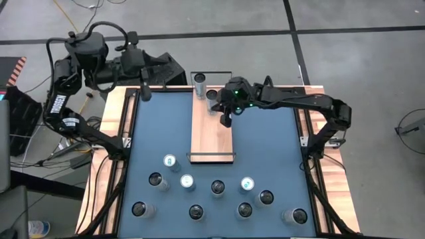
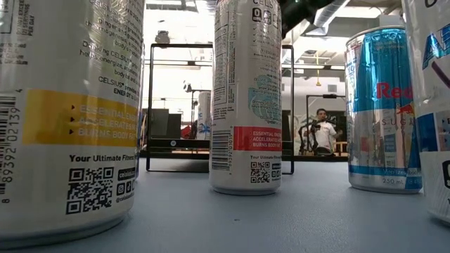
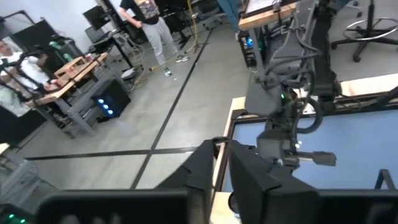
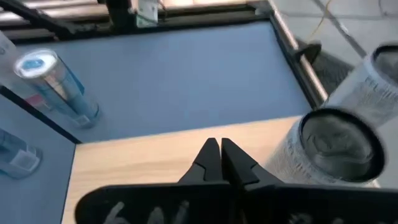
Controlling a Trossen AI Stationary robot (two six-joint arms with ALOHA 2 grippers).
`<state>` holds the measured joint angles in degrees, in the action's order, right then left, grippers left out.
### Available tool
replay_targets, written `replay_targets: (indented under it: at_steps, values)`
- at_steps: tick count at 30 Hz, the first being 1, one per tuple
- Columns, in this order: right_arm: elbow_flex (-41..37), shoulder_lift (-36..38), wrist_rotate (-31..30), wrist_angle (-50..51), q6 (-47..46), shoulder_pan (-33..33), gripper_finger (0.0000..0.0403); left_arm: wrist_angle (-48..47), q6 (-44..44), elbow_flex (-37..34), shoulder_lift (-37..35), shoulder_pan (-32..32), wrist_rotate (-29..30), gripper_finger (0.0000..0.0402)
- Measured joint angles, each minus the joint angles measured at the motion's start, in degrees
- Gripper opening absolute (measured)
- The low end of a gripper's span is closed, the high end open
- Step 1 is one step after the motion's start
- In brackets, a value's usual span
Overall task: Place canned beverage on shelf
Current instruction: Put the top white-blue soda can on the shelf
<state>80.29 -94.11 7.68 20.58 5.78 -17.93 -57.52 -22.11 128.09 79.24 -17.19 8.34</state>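
The right gripper (image 4: 220, 163), fingers pressed together and empty, hovers over the shelf (image 1: 212, 133) just beside two cans (image 1: 211, 97); the left gripper (image 1: 145, 93), closed, waits at the table's far corner.

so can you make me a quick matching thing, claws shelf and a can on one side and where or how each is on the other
Column one:
1. right claw
2. left claw
3. shelf
4. Red Bull can

Column two:
a. lies lengthwise in the middle of the blue table
b. shut and empty, above the shelf, next to a white can
c. shut, at the table's corner by the left arm's base
d. stands upright on the table, not on the shelf

Pairs: 1-b, 2-c, 3-a, 4-d
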Motion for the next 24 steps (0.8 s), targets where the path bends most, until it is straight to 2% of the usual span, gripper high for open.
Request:
replay_targets:
  at_steps: [4, 24]
  values:
    - [0.1, -0.8, 0.0, -0.6, 0.1, 0.0, 0.0, -0.1, 0.1, 0.0, -0.1, 0.0, 0.1, 0.0004]
    - [0.0, -4.7, 0.1, -3.7, 0.7, -3.8, 0.0, -0.7, -1.2, 0.0, -0.1, 0.0, 2.6, 0.0009]
